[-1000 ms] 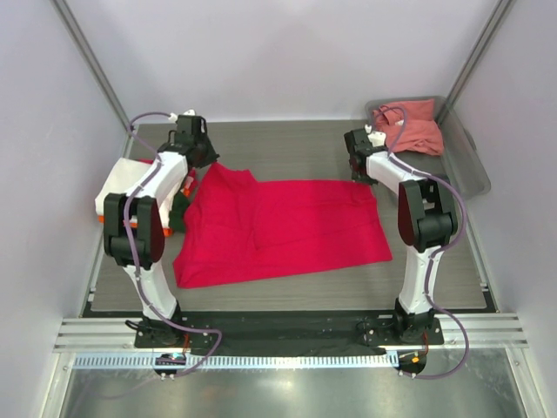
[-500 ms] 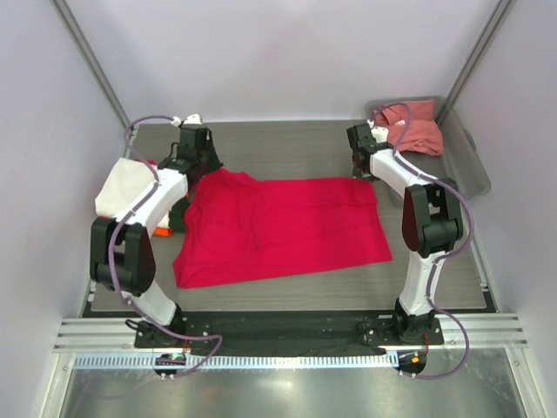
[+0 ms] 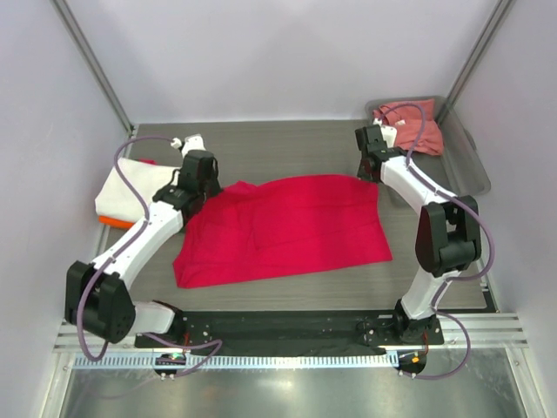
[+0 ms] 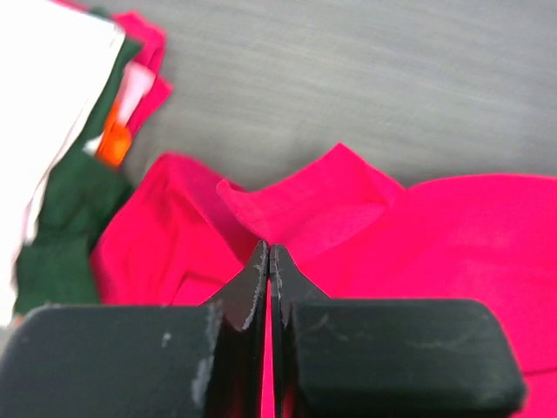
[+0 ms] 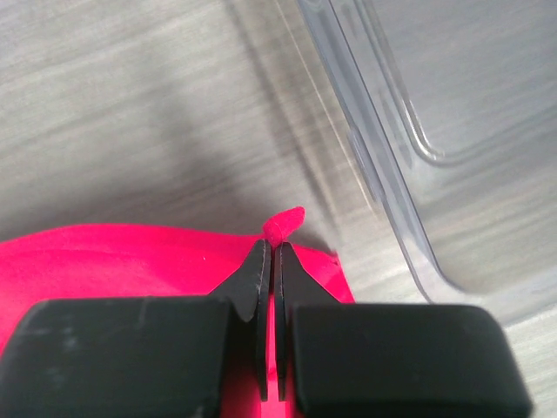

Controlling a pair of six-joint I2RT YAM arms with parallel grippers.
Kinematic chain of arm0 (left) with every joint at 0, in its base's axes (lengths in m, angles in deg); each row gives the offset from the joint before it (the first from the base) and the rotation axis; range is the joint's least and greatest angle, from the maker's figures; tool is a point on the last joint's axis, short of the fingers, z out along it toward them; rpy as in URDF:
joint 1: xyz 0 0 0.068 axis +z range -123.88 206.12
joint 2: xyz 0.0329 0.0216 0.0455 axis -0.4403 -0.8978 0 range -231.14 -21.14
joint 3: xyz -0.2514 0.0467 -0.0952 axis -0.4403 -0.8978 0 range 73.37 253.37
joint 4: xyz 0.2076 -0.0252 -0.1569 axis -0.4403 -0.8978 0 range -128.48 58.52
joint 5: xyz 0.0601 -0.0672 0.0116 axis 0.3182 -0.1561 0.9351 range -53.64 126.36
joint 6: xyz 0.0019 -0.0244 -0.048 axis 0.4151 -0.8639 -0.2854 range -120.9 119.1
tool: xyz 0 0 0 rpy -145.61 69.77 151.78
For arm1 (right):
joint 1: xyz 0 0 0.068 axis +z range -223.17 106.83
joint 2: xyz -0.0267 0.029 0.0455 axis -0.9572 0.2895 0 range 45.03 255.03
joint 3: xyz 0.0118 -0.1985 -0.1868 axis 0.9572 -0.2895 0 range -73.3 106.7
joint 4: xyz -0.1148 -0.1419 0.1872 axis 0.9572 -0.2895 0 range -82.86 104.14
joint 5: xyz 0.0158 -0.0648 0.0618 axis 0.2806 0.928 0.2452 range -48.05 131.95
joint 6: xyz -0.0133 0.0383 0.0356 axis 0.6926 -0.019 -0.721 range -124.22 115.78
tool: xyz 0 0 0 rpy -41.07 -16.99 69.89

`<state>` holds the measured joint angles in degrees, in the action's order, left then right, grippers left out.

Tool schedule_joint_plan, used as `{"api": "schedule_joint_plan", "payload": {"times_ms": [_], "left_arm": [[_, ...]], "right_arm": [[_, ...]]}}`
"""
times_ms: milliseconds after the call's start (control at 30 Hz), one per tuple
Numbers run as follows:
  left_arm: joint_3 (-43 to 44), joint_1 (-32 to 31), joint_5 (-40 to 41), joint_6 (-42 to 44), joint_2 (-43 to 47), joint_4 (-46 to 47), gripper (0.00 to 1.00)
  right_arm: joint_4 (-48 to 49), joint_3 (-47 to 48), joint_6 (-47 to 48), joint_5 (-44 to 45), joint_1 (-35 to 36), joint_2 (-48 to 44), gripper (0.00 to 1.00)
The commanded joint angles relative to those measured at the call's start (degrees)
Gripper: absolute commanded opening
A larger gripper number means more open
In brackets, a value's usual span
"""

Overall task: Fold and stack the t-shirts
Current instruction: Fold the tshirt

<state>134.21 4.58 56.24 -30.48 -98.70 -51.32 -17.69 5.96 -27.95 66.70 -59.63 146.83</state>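
Observation:
A bright crimson t-shirt (image 3: 287, 226) lies spread on the table. My left gripper (image 3: 207, 185) is shut on its far left edge; the left wrist view shows a pinched fold of crimson cloth (image 4: 305, 205) rising from the closed jaws (image 4: 270, 252). My right gripper (image 3: 369, 171) is shut on its far right corner; a small tip of cloth (image 5: 285, 223) sticks out past the jaws (image 5: 270, 248). A folded stack with a cream-white shirt (image 3: 129, 185) on top and an orange one (image 3: 111, 221) under it lies at the left. A salmon-pink shirt (image 3: 411, 126) sits in the tray.
A grey clear plastic tray (image 3: 468, 165) stands at the far right; its rim (image 5: 365, 148) is close to my right gripper. In the left wrist view the stack's dark green (image 4: 65, 209), white (image 4: 48, 104) and orange (image 4: 113, 144) layers lie left of the crimson shirt.
The left gripper has moved nearer along the table with the shirt's far edge in it. The left elbow swung left, uncovering the stack. The shirt's far left corner has shifted toward the middle.

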Motion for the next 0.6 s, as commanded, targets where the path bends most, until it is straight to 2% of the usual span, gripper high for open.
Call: {"api": "schedule_joint_plan", "payload": {"times_ms": [0,367,567], "left_arm": [[-2.03,-1.22,4.38,-1.00,6.26,-2.57,0.00],[-6.52,-9.22,11.93,-7.06,16.38,-17.59,0.00],[-8.36,-14.40,15.80,-12.07,19.99,-25.42,0.00]], "right_arm": [[1.42,-3.23,-0.18,-0.76,0.35,-4.41,0.01],[3.71,-9.21,-0.97,-3.13,0.35,-8.72,0.01],[3.97,-12.11,-1.41,-0.85,0.26,-11.00,0.01]]}}
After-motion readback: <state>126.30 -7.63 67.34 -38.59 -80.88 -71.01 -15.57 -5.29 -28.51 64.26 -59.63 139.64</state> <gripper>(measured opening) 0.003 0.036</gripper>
